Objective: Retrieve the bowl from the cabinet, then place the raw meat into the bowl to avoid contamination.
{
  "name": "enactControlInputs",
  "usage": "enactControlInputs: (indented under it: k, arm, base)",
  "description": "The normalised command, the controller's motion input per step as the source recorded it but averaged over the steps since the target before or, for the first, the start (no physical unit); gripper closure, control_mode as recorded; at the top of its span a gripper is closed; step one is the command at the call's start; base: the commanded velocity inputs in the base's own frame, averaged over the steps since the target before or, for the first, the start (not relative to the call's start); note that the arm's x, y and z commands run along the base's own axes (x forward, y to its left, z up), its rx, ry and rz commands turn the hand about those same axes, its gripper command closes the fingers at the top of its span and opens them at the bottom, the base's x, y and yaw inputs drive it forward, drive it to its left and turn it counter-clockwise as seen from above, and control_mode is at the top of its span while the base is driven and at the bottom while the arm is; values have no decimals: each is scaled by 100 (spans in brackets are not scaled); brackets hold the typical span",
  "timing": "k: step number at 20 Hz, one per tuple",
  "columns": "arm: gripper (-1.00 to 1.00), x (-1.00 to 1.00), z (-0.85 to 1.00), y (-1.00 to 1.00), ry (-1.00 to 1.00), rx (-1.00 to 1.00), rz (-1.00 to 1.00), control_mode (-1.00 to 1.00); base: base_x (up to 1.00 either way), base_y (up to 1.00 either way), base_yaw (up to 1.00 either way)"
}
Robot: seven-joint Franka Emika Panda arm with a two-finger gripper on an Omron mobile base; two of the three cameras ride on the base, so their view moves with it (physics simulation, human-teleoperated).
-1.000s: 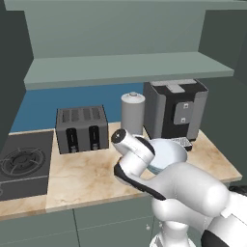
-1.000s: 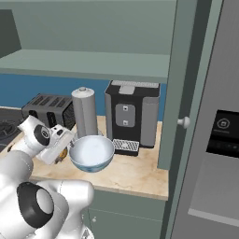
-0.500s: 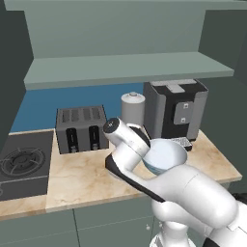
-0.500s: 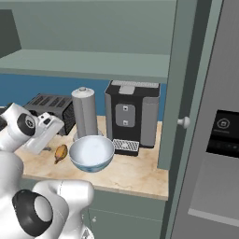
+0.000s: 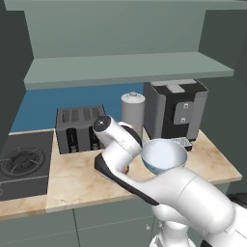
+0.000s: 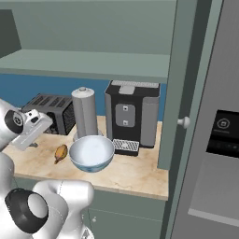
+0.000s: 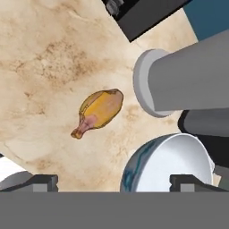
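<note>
The bowl point(image 6: 92, 152) now sits on the counter point(image 6: 135, 172), low and centre in the right base view, empty and out of the cabinet point(image 5: 125, 67). Over the last second my arm has swung away from it toward the left of that frame, and the hand has turned to look down at the counter instead. I read that as the retrieval done and the pick of the meat beginning.

In the hand view the raw meat point(image 7: 99, 110) lies just left of centre, alone on the marble, its narrow end pointing lower left. It sits near the bowl's rim at lower right and near the grey canister point(image 7: 188, 80) at upper right, touching neither. The gripper point(image 7: 114, 182) is spread wide with nothing between its tips, above the meat and not yet down on it.

In the left base view my own forearm covers the meat almost entirely, and only a sliver of orange shows at its edge. In the right base view it is a small orange lump left of the bowl. The hand view crops the toaster point(image 7: 143, 15) at the top edge and cuts off the bowl's lower side. How high the tips hang over the counter I cannot judge.
</note>
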Motion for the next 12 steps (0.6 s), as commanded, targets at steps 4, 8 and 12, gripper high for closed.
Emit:
enactControlInputs:
  k: [4,8,12]
  arm:
    - [-100,0,0,0,4,25,-3,-100]
    - [-100,0,-1,-1,5,29,-20,-100]
    - [-100,0,-10,0,1,16,-30,-100]
  base:
    - [0,0,0]
    - [0,0,0]
    - [0,0,0]
